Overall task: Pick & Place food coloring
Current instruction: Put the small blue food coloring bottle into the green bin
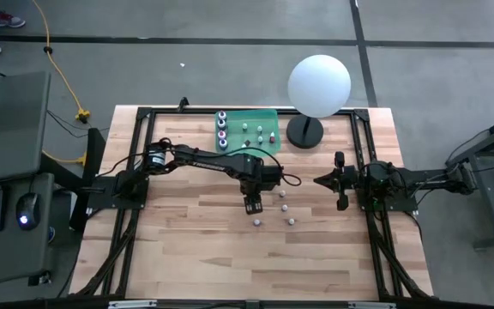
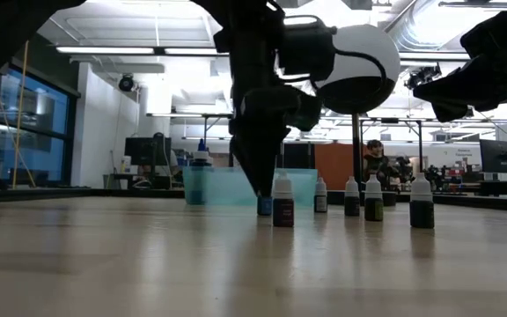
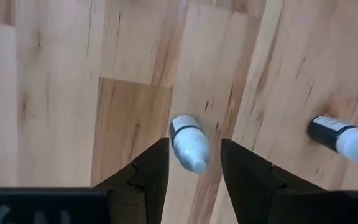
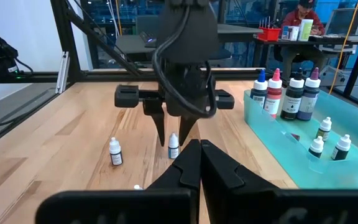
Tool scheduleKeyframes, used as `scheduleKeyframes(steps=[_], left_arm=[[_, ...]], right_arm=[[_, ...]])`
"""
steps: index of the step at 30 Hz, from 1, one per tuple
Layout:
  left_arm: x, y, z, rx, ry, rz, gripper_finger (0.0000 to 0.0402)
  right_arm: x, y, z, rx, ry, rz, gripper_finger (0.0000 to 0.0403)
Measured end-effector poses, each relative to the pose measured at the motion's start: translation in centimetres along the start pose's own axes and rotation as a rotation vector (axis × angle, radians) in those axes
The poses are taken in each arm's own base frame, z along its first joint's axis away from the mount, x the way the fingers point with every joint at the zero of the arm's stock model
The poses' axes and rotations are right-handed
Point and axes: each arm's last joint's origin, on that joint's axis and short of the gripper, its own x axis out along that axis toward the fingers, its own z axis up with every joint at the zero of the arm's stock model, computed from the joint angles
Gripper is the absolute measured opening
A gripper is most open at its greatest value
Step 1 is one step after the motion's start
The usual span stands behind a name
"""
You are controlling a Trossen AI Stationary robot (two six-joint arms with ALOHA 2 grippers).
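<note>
My left gripper (image 3: 193, 167) is open and points down at mid-table (image 1: 254, 204). Its fingers stand on either side of a tiny white-capped food coloring bottle (image 3: 188, 143), which stands upright on the wood (image 4: 173, 146). A gap shows on both sides. A second small bottle (image 3: 344, 137) stands close by. More small bottles stand on the table (image 1: 283, 195) (image 1: 291, 221) (image 1: 256, 221). My right gripper (image 4: 199, 155) is shut and waits above the table's right part (image 1: 322, 181). A green tray (image 1: 268, 116) at the far edge holds larger bottles (image 1: 222, 129) and small ones (image 1: 260, 130).
A big white sphere on a black base (image 1: 319, 86) stands right of the tray at the far edge. In the low view several bottles (image 2: 373, 198) stand in a row across the table. Bare wood lies toward the near edge (image 1: 230, 257). A person sits in the room beyond (image 4: 300, 15).
</note>
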Motion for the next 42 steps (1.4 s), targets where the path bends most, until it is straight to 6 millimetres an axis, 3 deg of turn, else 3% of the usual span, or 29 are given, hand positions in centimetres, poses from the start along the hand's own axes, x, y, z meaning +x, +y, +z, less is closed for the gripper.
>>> scheduleKeyframes(steps=[5, 24, 36, 42], left_arm=[[0.76, 0.16, -0.39, -0.010, 0.011, 0.008, 0.0140], [0.77, 0.15, -0.08, -0.022, -0.025, 0.024, 0.0138], [0.74, 0.14, -0.02, -0.022, -0.029, 0.023, 0.0056], [0.15, 0.09, 0.09, -0.023, -0.015, 0.029, 0.0062]], right_arm=[[0.00, 0.00, 0.00, 0.000, 0.000, 0.000, 0.0000], [0.00, 0.00, 0.02, 0.000, -0.001, 0.000, 0.0000], [0.00, 0.00, 0.00, 0.000, 0.000, 0.000, 0.0000], [0.00, 0.00, 0.01, 0.000, 0.000, 0.000, 0.0000]])
